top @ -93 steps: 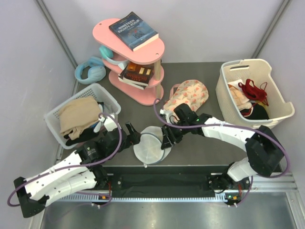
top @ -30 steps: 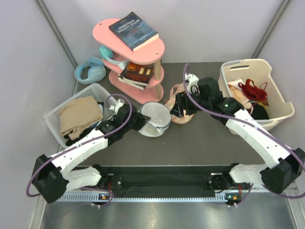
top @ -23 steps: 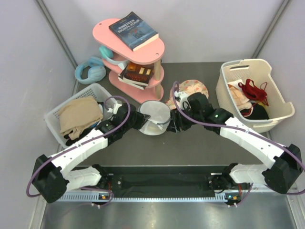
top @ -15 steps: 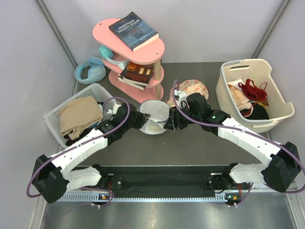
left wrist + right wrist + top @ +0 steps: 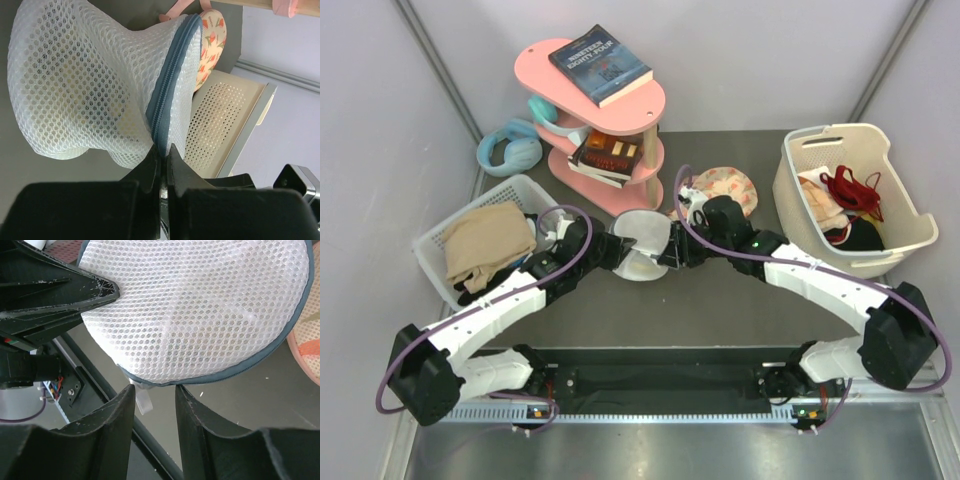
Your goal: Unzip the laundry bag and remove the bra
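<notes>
Between the two arms, near the pink shelf (image 5: pixel 610 120), is the laundry bag (image 5: pixel 642 243). The left hand (image 5: pixel 161 150) is closed tight on the bag's blue zip (image 5: pixel 170 75), which looks shut. The right hand (image 5: pixel 154 395) is open, with the white zip tab (image 5: pixel 142 399) between its fingers. The bra (image 5: pixel 122 117) shows faintly yellow through the mesh.
</notes>
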You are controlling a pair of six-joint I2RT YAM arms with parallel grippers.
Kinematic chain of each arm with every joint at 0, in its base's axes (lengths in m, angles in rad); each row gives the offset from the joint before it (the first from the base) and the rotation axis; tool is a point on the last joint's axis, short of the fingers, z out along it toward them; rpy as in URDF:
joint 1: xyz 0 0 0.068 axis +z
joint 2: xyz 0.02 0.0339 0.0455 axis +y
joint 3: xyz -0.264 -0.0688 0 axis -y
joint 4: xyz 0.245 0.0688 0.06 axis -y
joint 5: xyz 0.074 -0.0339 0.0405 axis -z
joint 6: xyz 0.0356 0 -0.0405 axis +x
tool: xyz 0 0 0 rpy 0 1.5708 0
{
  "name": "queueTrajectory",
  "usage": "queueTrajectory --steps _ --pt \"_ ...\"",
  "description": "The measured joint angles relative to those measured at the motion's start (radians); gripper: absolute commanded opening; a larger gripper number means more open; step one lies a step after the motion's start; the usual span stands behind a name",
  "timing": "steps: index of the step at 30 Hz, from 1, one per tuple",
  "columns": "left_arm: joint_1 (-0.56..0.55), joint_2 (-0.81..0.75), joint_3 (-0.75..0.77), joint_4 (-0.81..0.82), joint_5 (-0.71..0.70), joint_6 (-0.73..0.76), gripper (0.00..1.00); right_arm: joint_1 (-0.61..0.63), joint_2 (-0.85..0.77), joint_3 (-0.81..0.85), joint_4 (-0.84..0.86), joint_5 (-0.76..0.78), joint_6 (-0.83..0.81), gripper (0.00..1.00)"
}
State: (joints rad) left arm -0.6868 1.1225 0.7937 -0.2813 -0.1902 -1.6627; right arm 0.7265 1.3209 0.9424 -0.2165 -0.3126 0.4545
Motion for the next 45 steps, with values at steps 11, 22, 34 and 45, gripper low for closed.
queueTrajectory --steps 11,22,34,45 --pt "0.004 0.002 -0.003 0.007 0.003 -0.025 0.0 0.0 0.01 -0.002 0.059 -0.003 0.048 0.3" --pt "0.005 0.002 -0.003 0.009 0.003 -0.038 0.0 0.006 0.046 -0.002 0.071 -0.002 0.074 0.0" --pt "0.015 -0.024 -0.054 0.021 0.008 -0.034 0.0 0.016 0.044 -0.002 0.05 0.05 0.065 0.0" --pt "0.104 -0.041 -0.069 0.082 0.187 0.059 0.0 -0.023 -0.013 -0.028 0.081 0.054 0.063 0.0"
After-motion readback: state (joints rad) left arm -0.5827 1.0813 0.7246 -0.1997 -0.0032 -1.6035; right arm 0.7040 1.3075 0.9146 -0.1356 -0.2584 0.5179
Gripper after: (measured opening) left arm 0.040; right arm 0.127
